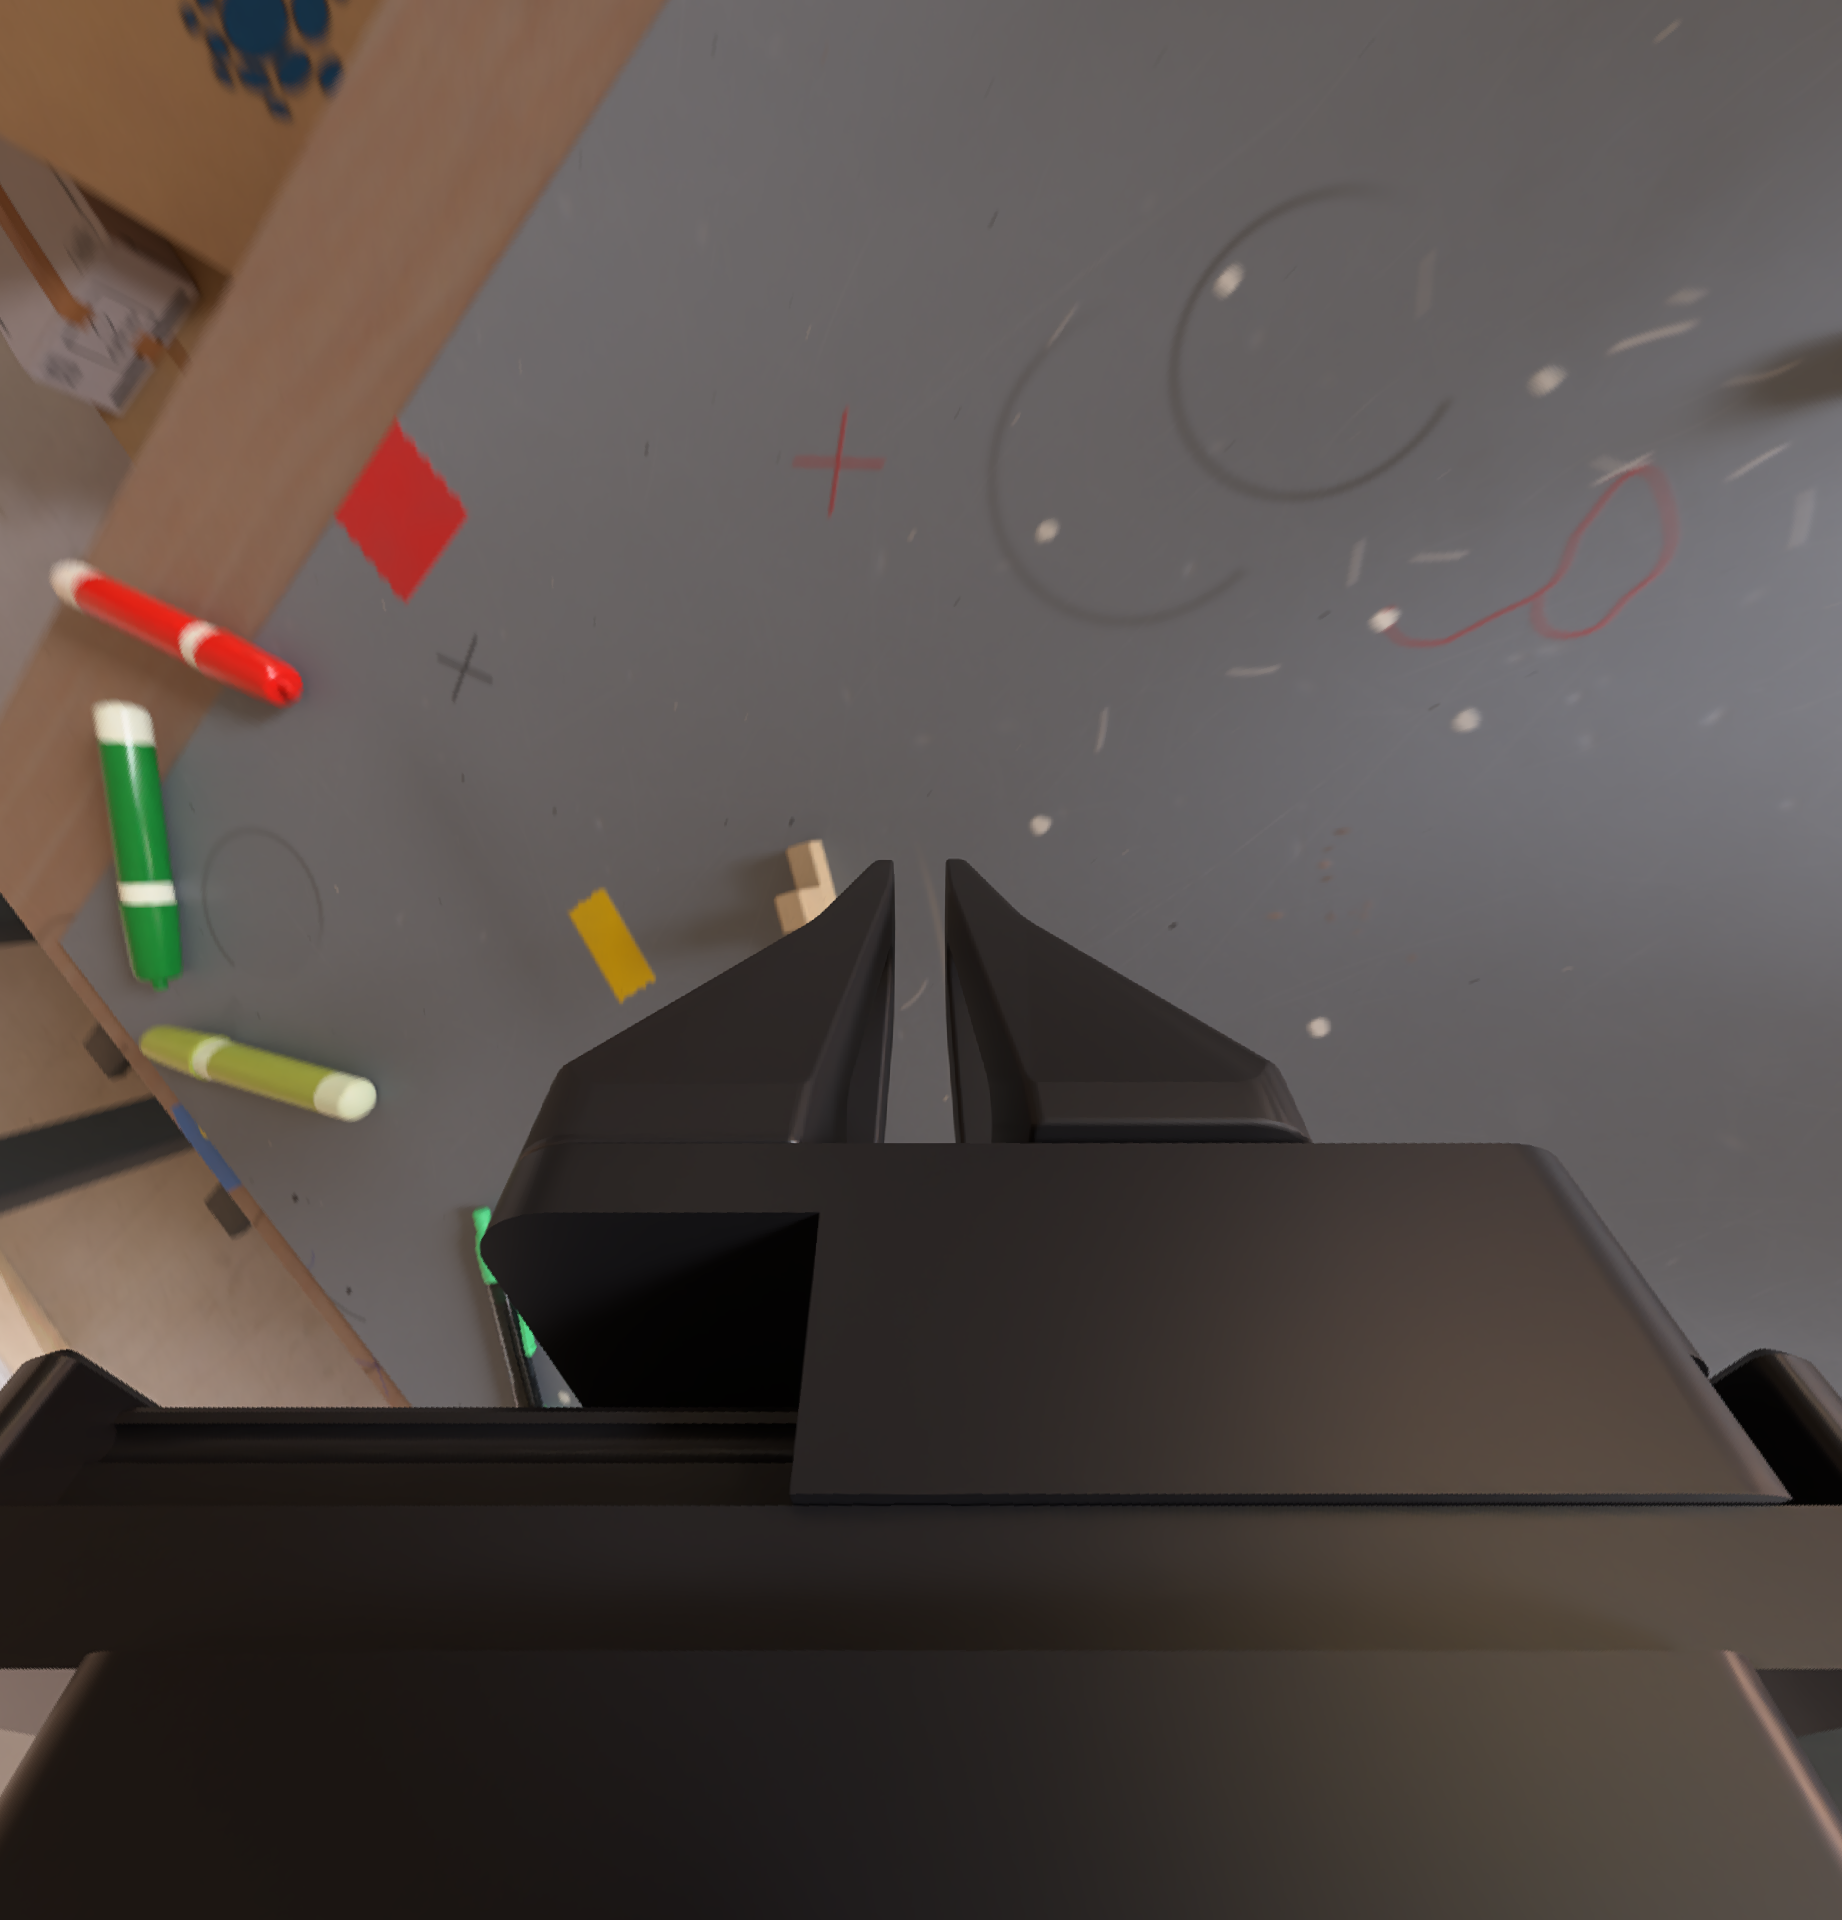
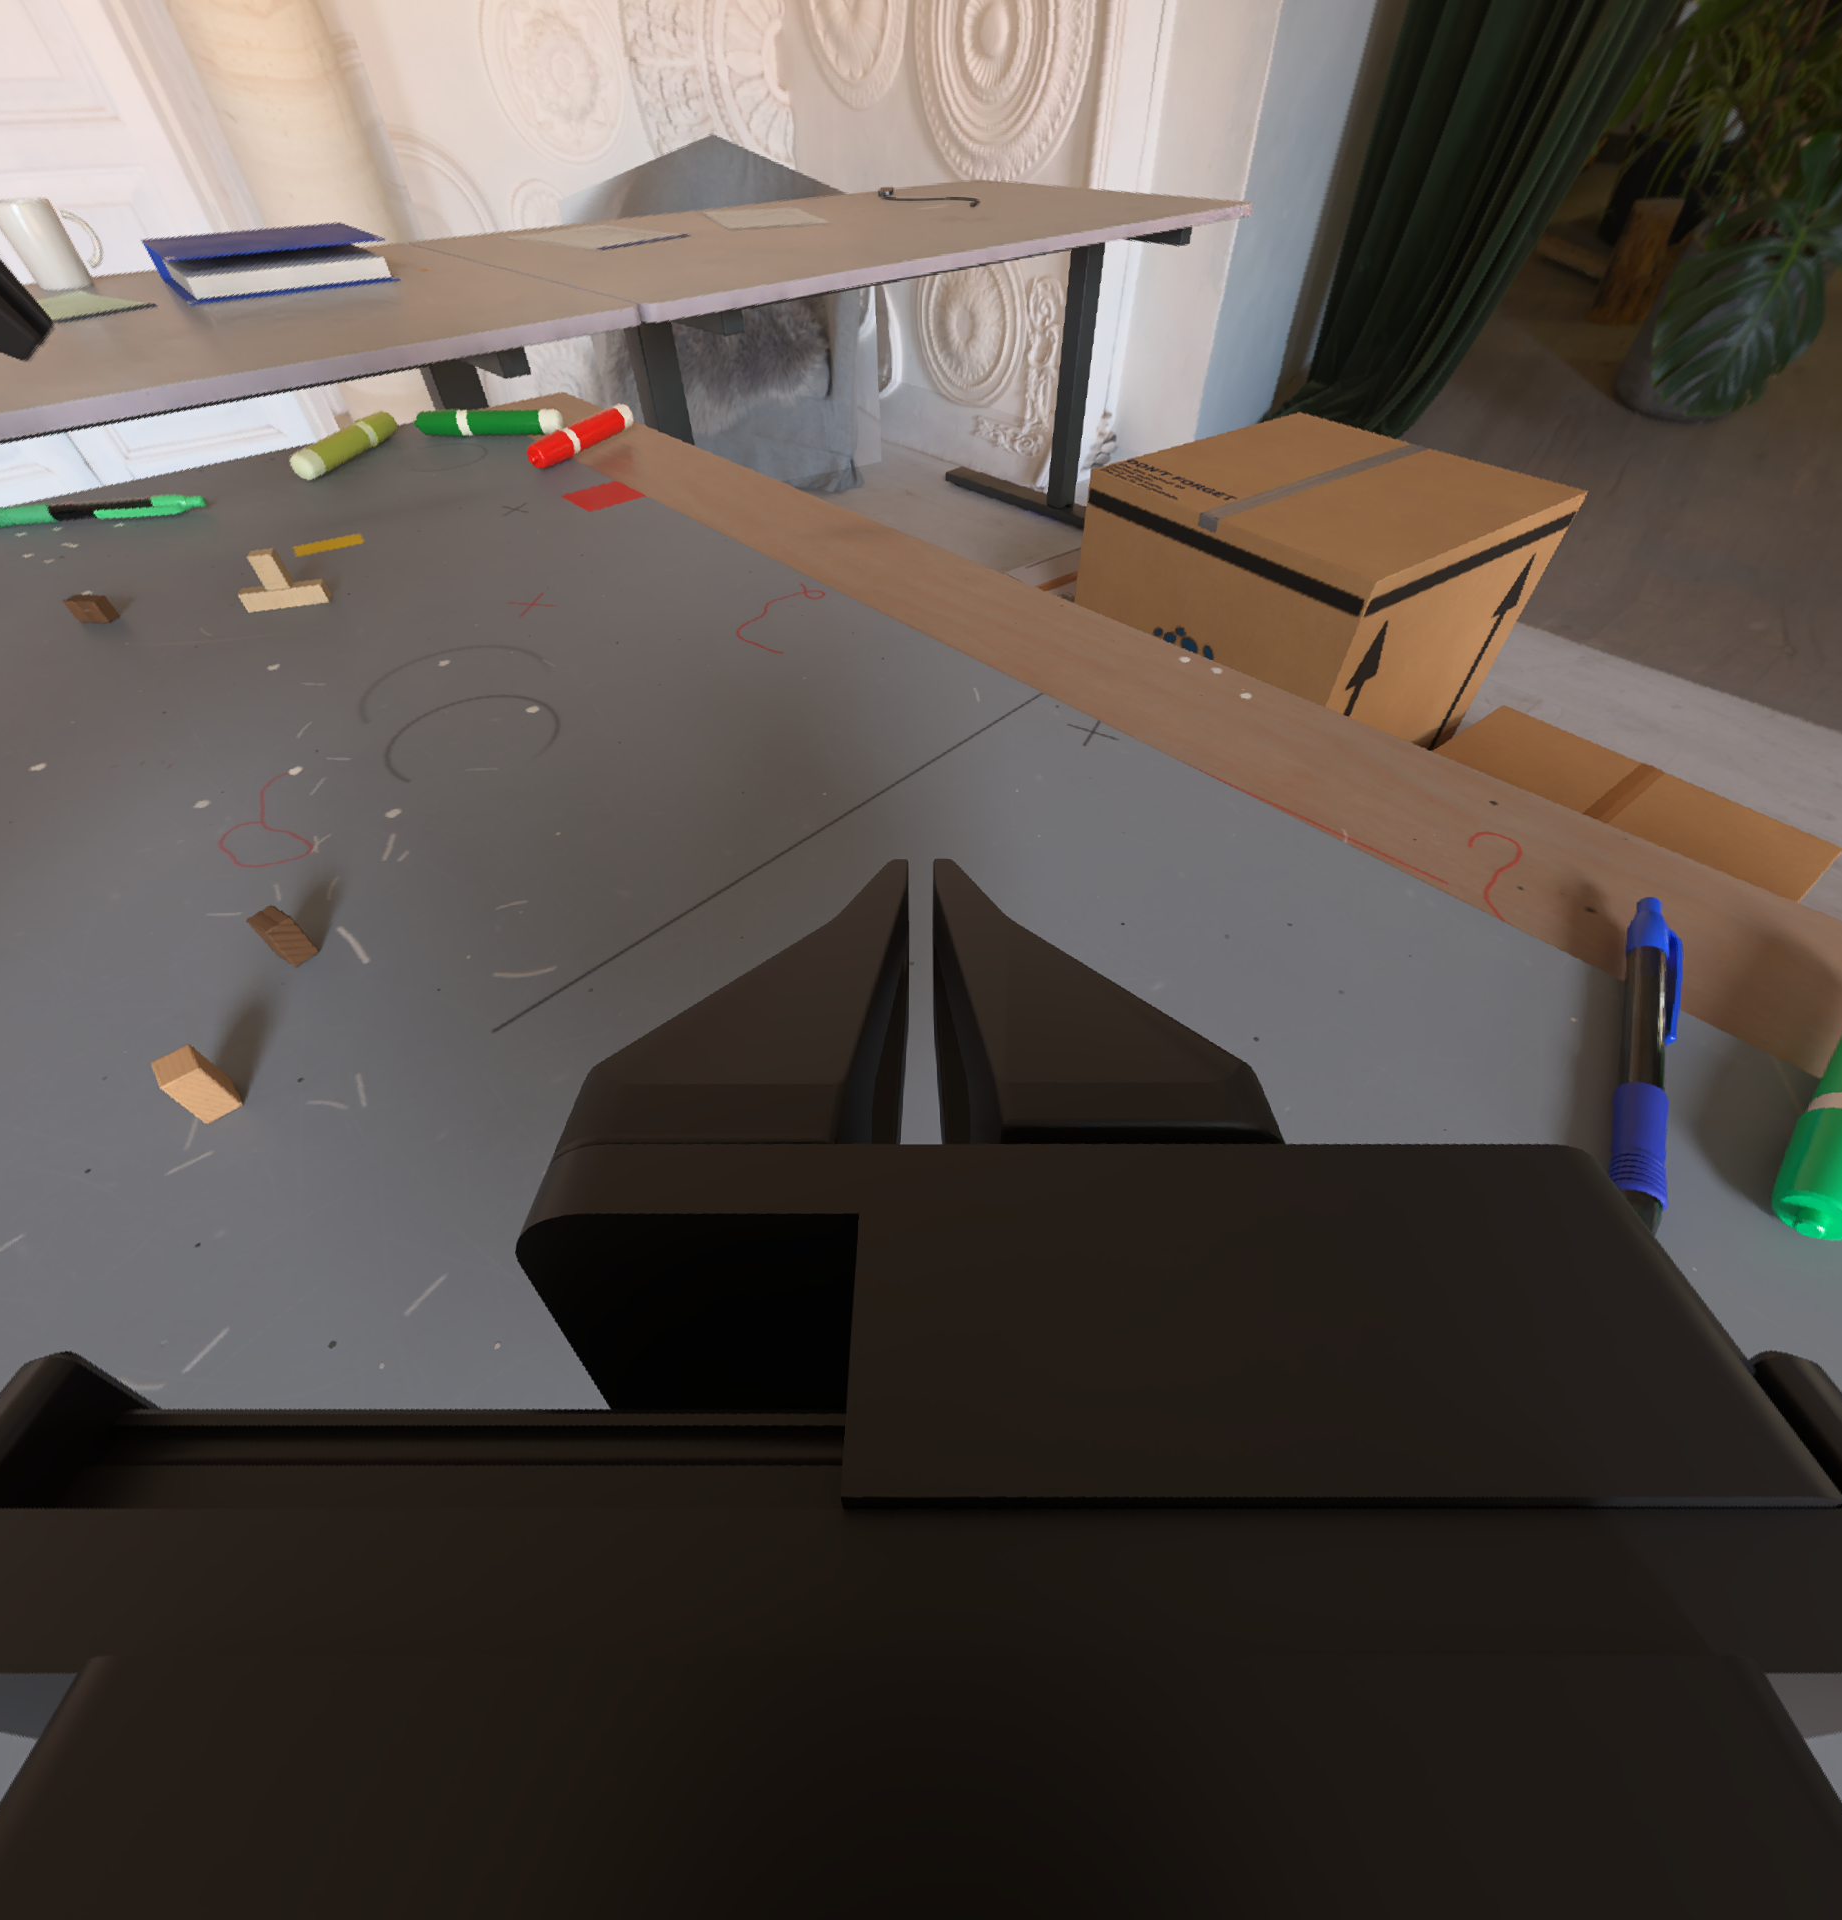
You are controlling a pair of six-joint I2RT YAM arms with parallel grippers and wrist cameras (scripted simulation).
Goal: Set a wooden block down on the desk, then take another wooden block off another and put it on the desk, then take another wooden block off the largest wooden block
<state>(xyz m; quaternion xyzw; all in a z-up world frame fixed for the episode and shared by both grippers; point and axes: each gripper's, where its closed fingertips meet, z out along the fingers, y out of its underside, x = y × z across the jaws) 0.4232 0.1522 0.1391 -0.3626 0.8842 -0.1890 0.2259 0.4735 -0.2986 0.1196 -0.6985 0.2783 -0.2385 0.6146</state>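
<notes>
Both claws are empty. Left claw [image 1: 919,864] hangs over the grey desk [image 1: 1208,831] with its fingers nearly pressed together, only a thin slit between them and nothing in it. Right claw [image 2: 920,864] sits low over the near part of the desk, fingers likewise almost closed on nothing.

Going by size, the cardboard box [image 2: 1322,561] stands on the floor past the wooden desk edge at the right. On the desk, the largest block [image 2: 284,595], a pale flat slab, lies far left, with a pale bar [image 2: 268,568] resting on top of it so the pair reads as a T. In the left wrist view that same pale pair [image 1: 805,883] peeks out just beside the left finger, next to a yellow tape strip [image 1: 611,943].

Three more blocks lie singly on the desk, well apart: a tan one [image 2: 197,1084] near left, a darker one [image 2: 283,935] a little farther off, and a small brown one [image 2: 92,608] far left.

My judgement: the loose blocks suggest the first two steps, setting one down and unstacking another, are done. The last remains, since the bar is not yet lifted off the largest block. The left claw looks better placed for it and would need to spread first.
</notes>
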